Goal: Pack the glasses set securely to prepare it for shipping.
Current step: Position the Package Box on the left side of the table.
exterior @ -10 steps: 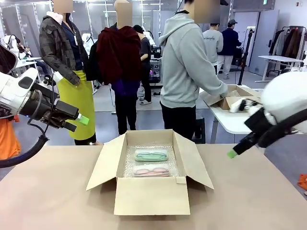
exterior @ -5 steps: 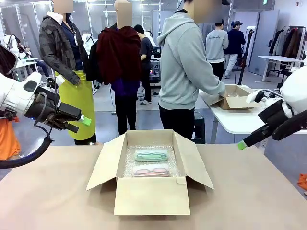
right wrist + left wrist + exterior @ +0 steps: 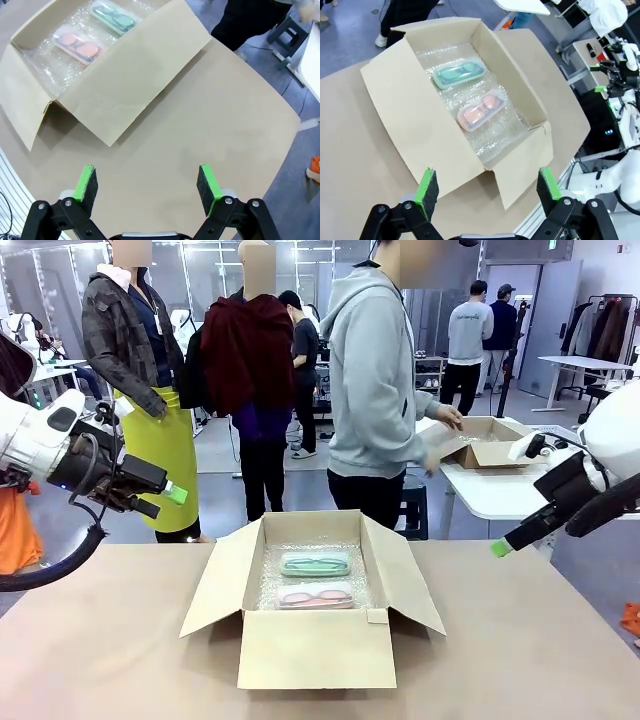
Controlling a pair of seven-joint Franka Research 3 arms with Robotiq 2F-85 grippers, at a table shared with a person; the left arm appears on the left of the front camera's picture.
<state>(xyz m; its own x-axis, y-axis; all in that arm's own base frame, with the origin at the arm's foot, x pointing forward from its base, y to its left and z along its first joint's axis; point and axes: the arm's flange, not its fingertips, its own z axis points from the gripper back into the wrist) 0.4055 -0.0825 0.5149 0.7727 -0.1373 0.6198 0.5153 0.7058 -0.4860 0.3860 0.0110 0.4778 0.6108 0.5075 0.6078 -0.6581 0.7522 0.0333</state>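
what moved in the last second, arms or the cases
The right claw pulled back toward the table's right edge and rose slightly; the left claw barely shifted. Both are open and empty. The mint case, pink case and box stayed put.

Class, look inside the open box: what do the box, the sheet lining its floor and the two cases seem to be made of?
Box: brown cardboard, matte, creased flaps.
Lining sheet: clear bubble wrap, shiny with rows of bubbles.
Mint green case and pink case: probably translucent plastic, smooth, with darker shapes showing through.

Front camera faces across table [image 3: 100, 640]; both wrist cameras, seemingly high, share box [image 3: 315, 645]
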